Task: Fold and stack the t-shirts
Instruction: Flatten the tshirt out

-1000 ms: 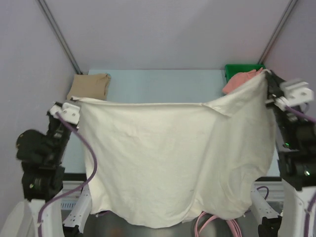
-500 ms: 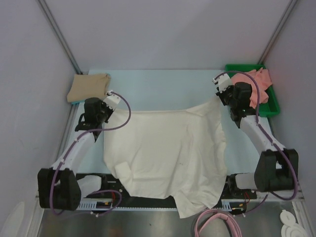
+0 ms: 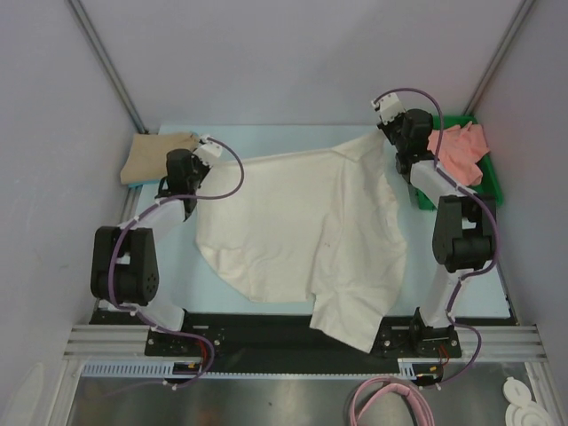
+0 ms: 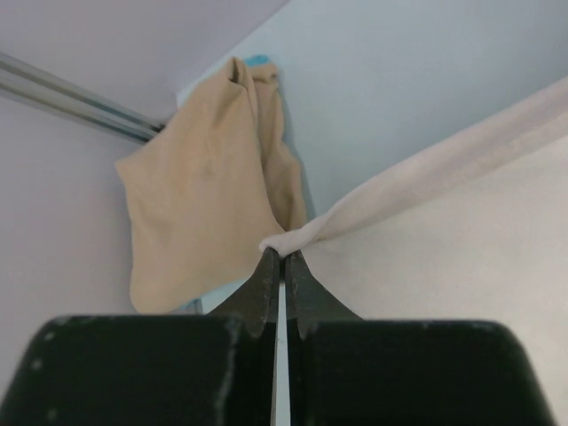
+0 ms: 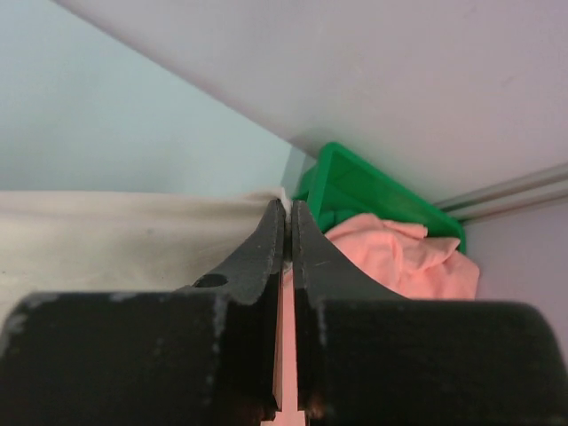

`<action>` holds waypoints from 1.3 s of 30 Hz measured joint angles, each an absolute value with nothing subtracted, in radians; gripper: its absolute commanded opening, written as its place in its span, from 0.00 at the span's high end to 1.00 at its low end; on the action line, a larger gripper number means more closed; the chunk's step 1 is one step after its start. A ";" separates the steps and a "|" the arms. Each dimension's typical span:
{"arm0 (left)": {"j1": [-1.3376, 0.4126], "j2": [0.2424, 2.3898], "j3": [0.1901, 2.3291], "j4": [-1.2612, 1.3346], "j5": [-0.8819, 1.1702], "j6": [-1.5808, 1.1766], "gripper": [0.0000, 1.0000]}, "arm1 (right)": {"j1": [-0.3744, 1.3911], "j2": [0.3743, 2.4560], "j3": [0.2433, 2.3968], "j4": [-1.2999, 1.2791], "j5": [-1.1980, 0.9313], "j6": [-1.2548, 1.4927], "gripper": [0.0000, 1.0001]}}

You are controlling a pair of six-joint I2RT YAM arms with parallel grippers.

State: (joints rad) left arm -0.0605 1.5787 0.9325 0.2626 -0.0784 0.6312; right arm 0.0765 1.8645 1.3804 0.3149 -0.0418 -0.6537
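- The cream-white t-shirt (image 3: 302, 222) lies spread over the middle of the light-blue table (image 3: 284, 142), with its near hem spilling past the front edge.
- My left gripper (image 4: 282, 257) is pinched tight on one far corner, beside the tan t-shirt (image 4: 204, 177).
- My right gripper (image 5: 286, 209) is clamped on the other far corner, next to the salmon-pink t-shirt (image 5: 390, 257) in the green tray (image 5: 355, 186).
- I judge it light, limp cotton that sags and wrinkles, so hems and corners give the surest hold.
- Since half a second ago, both arms have carried the far edge farther back.
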 measured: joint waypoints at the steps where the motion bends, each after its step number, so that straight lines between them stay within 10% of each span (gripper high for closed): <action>1: -0.060 1.594 0.942 0.283 -0.082 0.639 1.00 | 0.076 1.884 1.400 0.323 -0.038 -0.656 1.00; 19: -0.104 1.644 0.915 0.733 -0.145 0.860 1.00 | 0.083 1.949 1.451 0.294 0.031 -0.611 1.00; 39: -0.150 0.703 1.325 -0.196 0.010 0.512 1.00 | -0.012 0.805 1.567 -0.191 -0.120 -0.439 1.00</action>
State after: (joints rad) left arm -0.1505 0.7033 1.3251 -0.1955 0.0097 0.5117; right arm -0.0116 0.8047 1.5665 -0.1905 -0.1204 -0.4385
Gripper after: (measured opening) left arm 0.014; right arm 0.030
